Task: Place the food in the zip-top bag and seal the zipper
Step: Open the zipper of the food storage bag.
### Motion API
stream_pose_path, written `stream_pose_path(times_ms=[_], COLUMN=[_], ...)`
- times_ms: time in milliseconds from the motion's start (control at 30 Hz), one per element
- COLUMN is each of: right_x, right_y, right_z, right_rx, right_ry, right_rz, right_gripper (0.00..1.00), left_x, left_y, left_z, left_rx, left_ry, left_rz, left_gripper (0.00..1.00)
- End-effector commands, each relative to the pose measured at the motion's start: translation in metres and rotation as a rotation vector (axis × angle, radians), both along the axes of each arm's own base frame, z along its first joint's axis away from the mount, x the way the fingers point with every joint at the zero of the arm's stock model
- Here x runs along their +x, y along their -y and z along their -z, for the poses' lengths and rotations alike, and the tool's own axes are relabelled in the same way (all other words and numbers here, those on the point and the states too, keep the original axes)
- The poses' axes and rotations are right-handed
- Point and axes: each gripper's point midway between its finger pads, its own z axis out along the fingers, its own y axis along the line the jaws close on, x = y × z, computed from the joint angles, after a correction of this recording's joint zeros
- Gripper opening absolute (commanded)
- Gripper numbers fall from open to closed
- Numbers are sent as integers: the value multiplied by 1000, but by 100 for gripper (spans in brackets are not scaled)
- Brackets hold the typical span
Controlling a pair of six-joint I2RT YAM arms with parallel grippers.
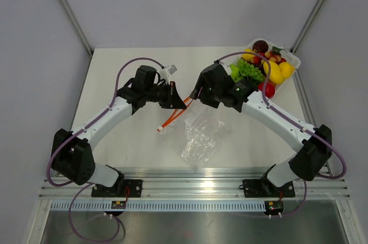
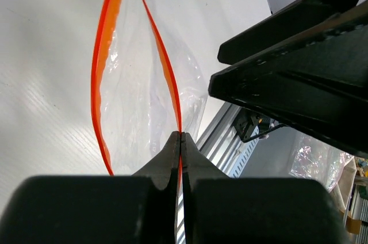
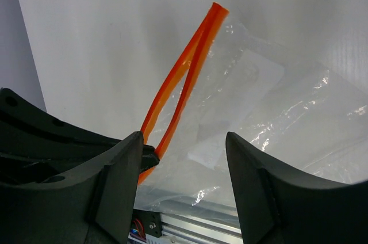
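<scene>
bag mouth pinched open, fruit in its tray

the bag (image 1: pixel 202 132) is held up above the middle of the table (image 1: pixel 144 146), its clear crinkled body spreading toward the near edge, between the 2 arms. the zipper (image 1: pixel 172 118) runs along the bag's left side. in the left wrist view the zipper (image 2: pixel 99 100) shows as 2 orange strips that join at the far end and bow apart closer in, so the mouth of the bag (image 2: pixel 138 94) is open. the right wrist view shows the same parting of the zipper (image 3: pixel 185 83), with a pale label (image 3: pixel 241 106) showing through the plastic of the bag (image 3: pixel 287 123).

the left gripper (image 1: pixel 183 103) is partway along the zipper. its fingers are pressed together on 1 of the 2 strips, with no gap left between them, as the left gripper (image 2: pixel 180 136) shows close up; the other strip hangs free beside it.

the right gripper (image 1: pixel 195 93) is just beside the left one, over the bag's far end. the fingers of the right gripper (image 3: pixel 181 140) stand wide apart and grip nothing, with the bag and zipper seen between them.

the food (image 1: pixel 265 70), a heap of yellow, green and red pieces, lies in a tray (image 1: pixel 294 60) at the far right corner of the table, well apart from the bag. no piece can be seen inside the bag.
</scene>
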Motion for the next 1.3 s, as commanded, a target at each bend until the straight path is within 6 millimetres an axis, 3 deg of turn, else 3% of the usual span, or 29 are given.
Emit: stream_pose_path(times_ms=[0, 233, 400, 633, 767, 1033, 1100, 1133, 1167, 1233, 1267], right_x=[8, 6, 3, 4, 7, 9, 10, 10, 10, 10, 9], right_y=[-5, -28, -32, -33, -33, -36, -35, -34, -33, -33, -33], right_z=[-21, 9, 20, 26, 21, 10, 7, 4, 3, -6, -10], right_rx=[32, 38, 36, 24, 20, 36, 32, 34, 28, 46, 47], right_ry=[50, -58, -81, -89, -65, -15, 1, 8, 16, 48, 65], right_rz=[22, -41, -52, -53, -63, -94, -99, -100, -107, -120, -136], right_gripper=[67, 66, 60, 30, 2, 0, 0, 0, 0, 0, 0], left_x=[-1, 0, 0, -3, -7, -14, -14, -13, -13, -11, -9], left_y=[4, 3, 3, 2, -2, -7, -11, -12, -17, -24, -30], left_z=[-19, -27, -27, -46, -61, -80, -80, -88, -84, -89, -92], left_rx=[-31, -20, -7, -5, -14, -24, -5, 0, 33, 63, 95], left_ry=[68, 93, 98, 148, 181, 228, 236, 254, 252, 274, 289], left_rz=[20, 17, 11, 9, 9, 7, -1, -4, -15, -39, -62], left_gripper=[0, 0, 0, 0, 0, 0, 14, 44, 57, 73, 76])
